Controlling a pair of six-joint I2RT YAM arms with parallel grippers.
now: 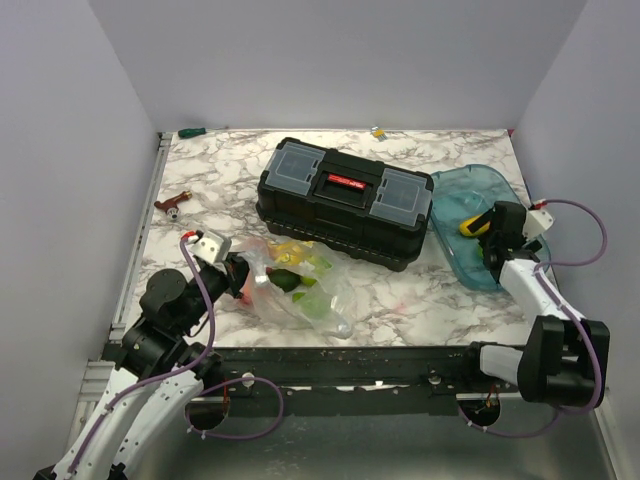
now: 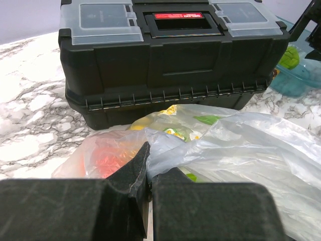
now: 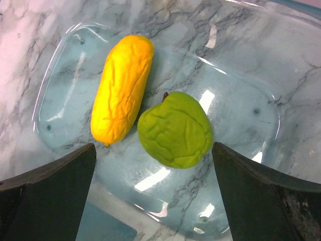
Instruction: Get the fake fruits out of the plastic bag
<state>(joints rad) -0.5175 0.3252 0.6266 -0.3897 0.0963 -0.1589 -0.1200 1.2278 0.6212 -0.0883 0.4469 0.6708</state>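
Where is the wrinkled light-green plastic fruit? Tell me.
Right wrist view: the light-green fruit lies in the translucent blue tray on the right, beside the long yellow fruit.

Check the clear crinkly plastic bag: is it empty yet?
Not empty. Red, yellow and green plastic fruits show through the clear plastic bag beside the black toolbox.

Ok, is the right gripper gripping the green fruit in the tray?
No, the right gripper's jaws stand wide apart, and the green fruit lies loose in the blue tray beside the yellow fruit.
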